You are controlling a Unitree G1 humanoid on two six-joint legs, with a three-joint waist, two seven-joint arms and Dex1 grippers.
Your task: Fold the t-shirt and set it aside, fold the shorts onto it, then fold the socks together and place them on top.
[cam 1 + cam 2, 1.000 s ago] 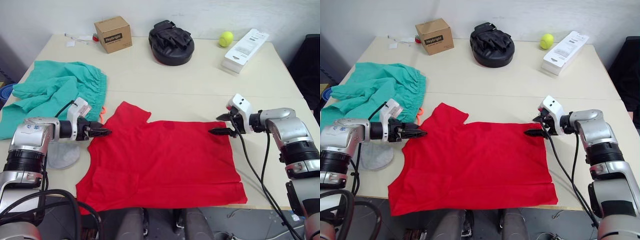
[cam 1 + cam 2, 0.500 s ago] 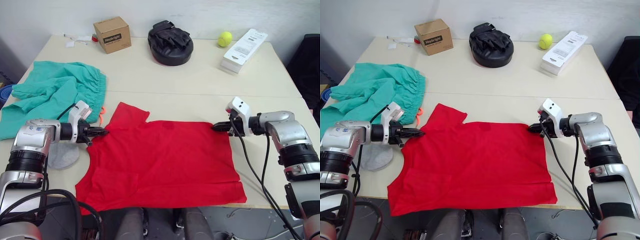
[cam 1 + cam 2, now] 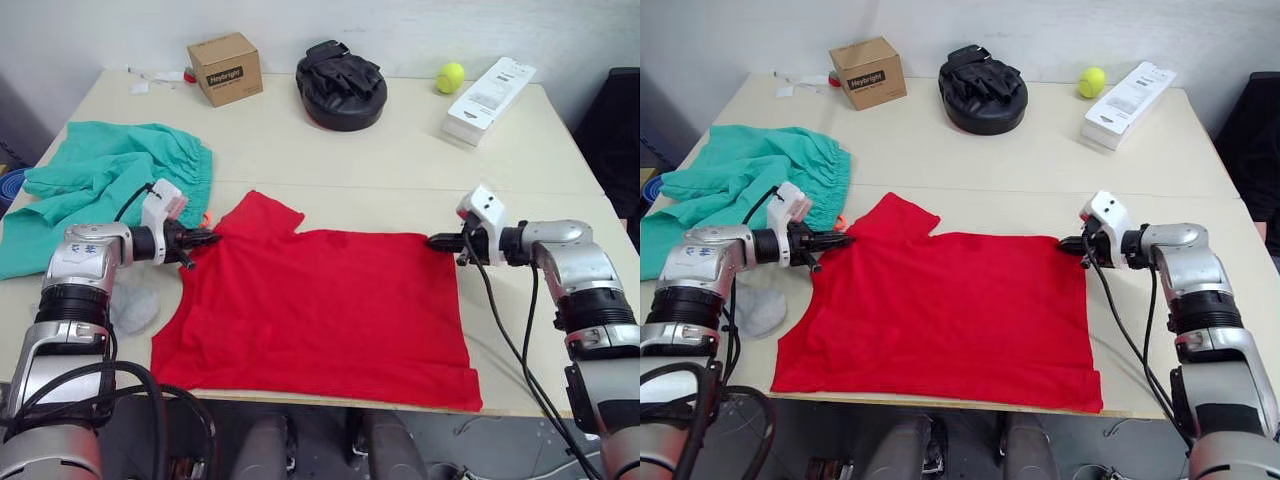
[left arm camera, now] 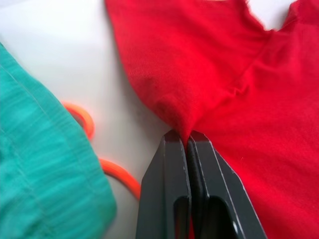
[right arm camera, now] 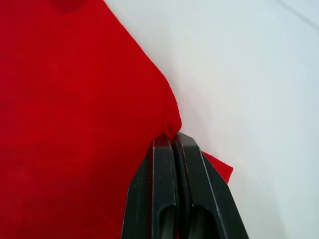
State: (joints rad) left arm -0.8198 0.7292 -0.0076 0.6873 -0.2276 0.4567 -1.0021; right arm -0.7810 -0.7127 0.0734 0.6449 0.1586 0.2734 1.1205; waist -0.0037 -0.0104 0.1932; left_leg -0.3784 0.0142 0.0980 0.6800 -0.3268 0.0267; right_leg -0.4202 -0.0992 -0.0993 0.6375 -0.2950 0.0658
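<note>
- Red t-shirt (image 3: 325, 300) spread flat on near part of pale surface (image 3: 400, 165).
- Left gripper (image 3: 208, 238) pinched shut on shirt's left edge by the sleeve.
- Right gripper (image 3: 437, 241) clamped on far right corner.
- Teal shorts (image 3: 100, 185) crumpled at far left; grey socks (image 3: 135, 308) just beside left arm.

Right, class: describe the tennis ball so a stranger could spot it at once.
Start at the table's far edge. Between the black padded mitt and the white box sits the tennis ball. It's the sole small, round, yellow-green thing there.
</note>
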